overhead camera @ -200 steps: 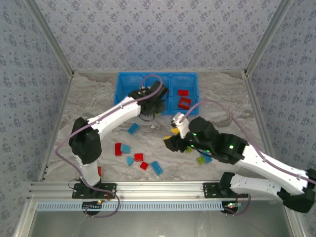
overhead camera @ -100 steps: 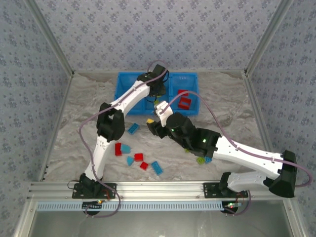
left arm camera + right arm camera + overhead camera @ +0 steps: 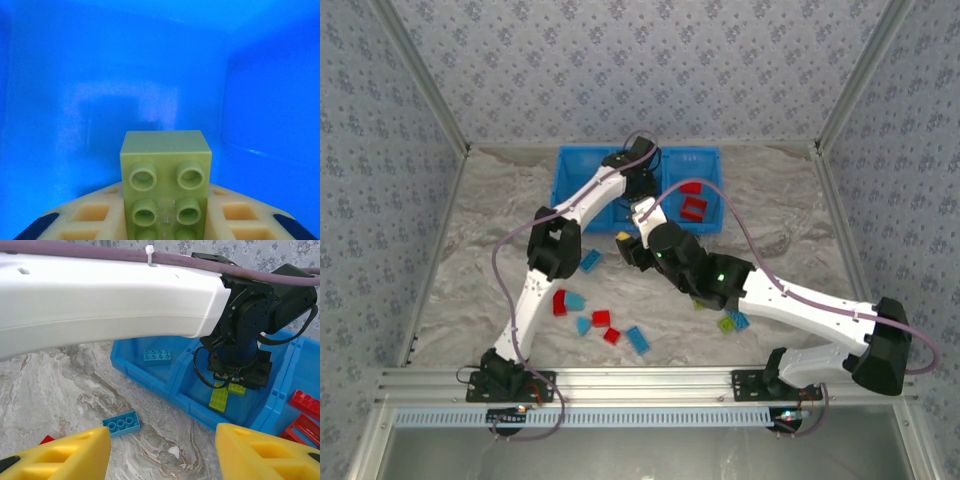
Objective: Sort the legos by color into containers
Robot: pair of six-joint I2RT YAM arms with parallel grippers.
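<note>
The blue bin [image 3: 560, 190] stands at the back of the table with three containers side by side. My left gripper [image 3: 642, 195] reaches down into the middle one. It is shut on a lime green lego [image 3: 166, 170], studs facing the camera, close above the bin floor [image 3: 125, 90]. In the right wrist view that green lego [image 3: 218, 399] hangs under the left gripper [image 3: 234, 382]. My right gripper [image 3: 162, 450] is open and holds nothing, over the table just in front of the bin [image 3: 150, 377]. A blue lego [image 3: 121, 423] lies ahead of its left finger.
Two red legos [image 3: 693, 208] lie in the right container and a blue one [image 3: 156, 355] in the left. Loose red and blue legos [image 3: 601, 318] are scattered at the front left. A green one [image 3: 726, 324] and a blue one [image 3: 740, 320] lie beside the right arm.
The left arm has stretched out and carried its gripper from the bin's front into the middle container. The right gripper has moved up and left, closer to the bin's front wall.
</note>
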